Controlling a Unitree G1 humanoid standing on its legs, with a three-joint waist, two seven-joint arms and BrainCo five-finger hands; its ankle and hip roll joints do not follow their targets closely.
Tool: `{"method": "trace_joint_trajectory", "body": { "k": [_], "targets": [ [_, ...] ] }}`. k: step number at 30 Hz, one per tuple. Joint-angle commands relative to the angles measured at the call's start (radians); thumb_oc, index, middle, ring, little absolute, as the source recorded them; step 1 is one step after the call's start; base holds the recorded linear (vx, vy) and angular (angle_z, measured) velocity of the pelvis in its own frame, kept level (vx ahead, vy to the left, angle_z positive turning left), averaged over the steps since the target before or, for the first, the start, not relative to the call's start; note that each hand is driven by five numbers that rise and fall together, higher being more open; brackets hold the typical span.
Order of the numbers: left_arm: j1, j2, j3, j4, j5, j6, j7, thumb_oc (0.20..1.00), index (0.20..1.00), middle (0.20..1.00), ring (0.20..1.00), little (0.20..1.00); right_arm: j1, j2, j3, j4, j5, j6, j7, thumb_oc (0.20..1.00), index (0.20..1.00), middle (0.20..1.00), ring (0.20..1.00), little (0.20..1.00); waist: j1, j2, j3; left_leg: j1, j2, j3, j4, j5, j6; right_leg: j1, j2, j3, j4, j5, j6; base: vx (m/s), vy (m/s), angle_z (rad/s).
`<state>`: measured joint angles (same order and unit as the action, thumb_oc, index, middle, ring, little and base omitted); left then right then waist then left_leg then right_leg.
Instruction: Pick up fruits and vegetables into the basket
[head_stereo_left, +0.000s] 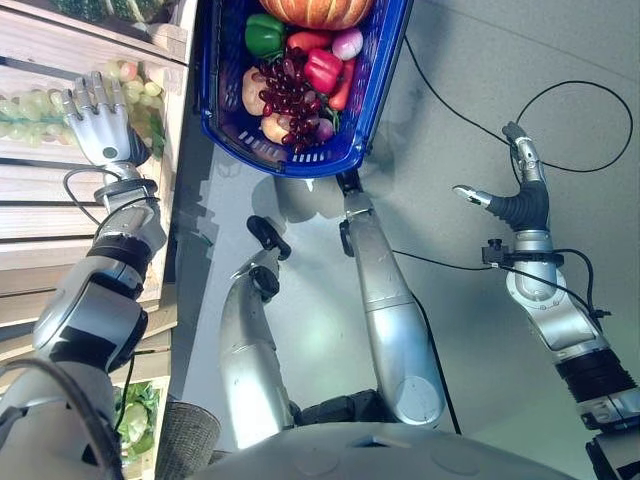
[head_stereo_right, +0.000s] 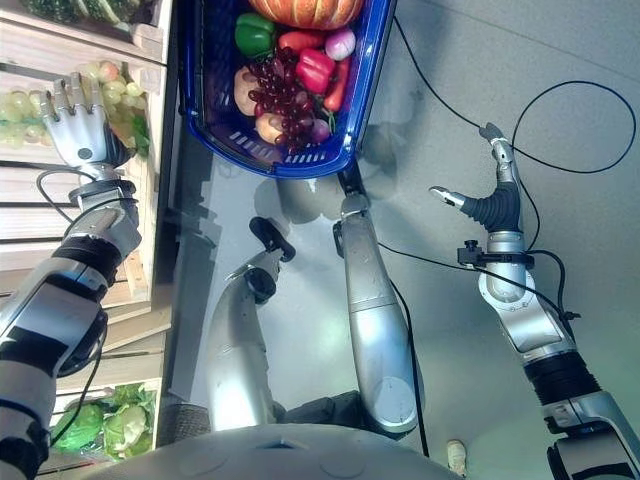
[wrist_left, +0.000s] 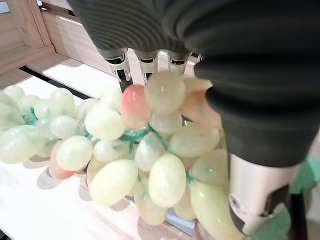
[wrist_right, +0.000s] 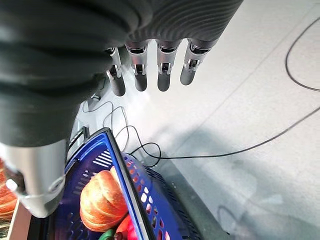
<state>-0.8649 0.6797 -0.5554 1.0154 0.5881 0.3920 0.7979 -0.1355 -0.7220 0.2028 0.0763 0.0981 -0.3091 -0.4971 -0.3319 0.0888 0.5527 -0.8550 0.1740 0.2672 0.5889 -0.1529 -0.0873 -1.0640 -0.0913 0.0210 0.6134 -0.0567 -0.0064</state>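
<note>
A bunch of pale green grapes (wrist_left: 130, 145) lies on a wooden shelf at the left (head_stereo_left: 140, 95). My left hand (head_stereo_left: 100, 125) is right over the bunch with straight fingers (wrist_left: 120, 67) that reach past the grapes, and the thumb is beside them. It is open. The blue basket (head_stereo_left: 300, 163) stands raised above the floor ahead and holds a pumpkin (head_stereo_left: 315, 10), a green pepper (head_stereo_left: 264, 33), a red pepper (head_stereo_left: 322, 68), purple grapes (head_stereo_left: 285, 95) and other produce. My right hand (head_stereo_left: 522, 205) hangs open over the floor at the right, holding nothing, its fingers (wrist_right: 162, 70) straight.
Wooden shelf boards (head_stereo_left: 40, 200) run down the left side. Leafy greens (head_stereo_right: 110, 425) lie on a lower shelf at the bottom left. Grey floor (head_stereo_left: 480, 90) stretches to the right of the basket.
</note>
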Motion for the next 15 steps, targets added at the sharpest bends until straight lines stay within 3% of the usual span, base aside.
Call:
{"method": "trace_joint_trajectory", "body": {
  "k": [1,5,14,15],
  "targets": [
    [0.034,0.072,-0.006,0.066,-0.009,0.052,0.027,1.000,1.000,1.000,1.000,1.000,-0.020,0.035,0.014,-0.001,0.025,-0.061,-0.026,1.000,1.000,1.000,1.000,1.000,0.005,-0.060,-0.033,-0.082,-0.011,0.002,0.065,-0.064,0.034,-0.022,0.007,0.014,0.028,-0.072,0.077,0.00,0.000,0.00],
    [0.020,0.074,-0.006,0.066,-0.013,0.078,0.047,1.000,1.000,1.000,1.000,1.000,-0.027,0.035,0.016,0.012,0.031,-0.066,-0.030,1.000,1.000,1.000,1.000,1.000,0.004,-0.063,-0.033,-0.096,-0.011,-0.001,0.075,-0.069,0.036,-0.035,0.009,0.013,0.033,-0.070,0.075,0.00,0.000,0.00],
    [-0.020,0.079,0.000,0.081,-0.101,0.067,0.047,1.000,1.000,1.000,1.000,1.000,-0.040,0.037,0.028,0.045,0.044,-0.084,-0.039,1.000,1.000,1.000,1.000,1.000,0.005,-0.070,-0.033,-0.124,-0.010,-0.014,0.095,-0.076,0.039,-0.059,0.012,0.010,0.043,-0.066,0.072,0.00,0.000,0.00],
    [-0.026,0.080,0.000,0.085,-0.112,0.064,0.042,0.746,0.746,0.746,0.746,0.746,-0.042,0.038,0.029,0.049,0.045,-0.086,-0.038,1.000,1.000,1.000,1.000,1.000,0.005,-0.072,-0.033,-0.127,-0.011,-0.015,0.095,-0.076,0.040,-0.062,0.013,0.009,0.043,-0.064,0.071,0.00,0.000,0.00]
  ]
}}
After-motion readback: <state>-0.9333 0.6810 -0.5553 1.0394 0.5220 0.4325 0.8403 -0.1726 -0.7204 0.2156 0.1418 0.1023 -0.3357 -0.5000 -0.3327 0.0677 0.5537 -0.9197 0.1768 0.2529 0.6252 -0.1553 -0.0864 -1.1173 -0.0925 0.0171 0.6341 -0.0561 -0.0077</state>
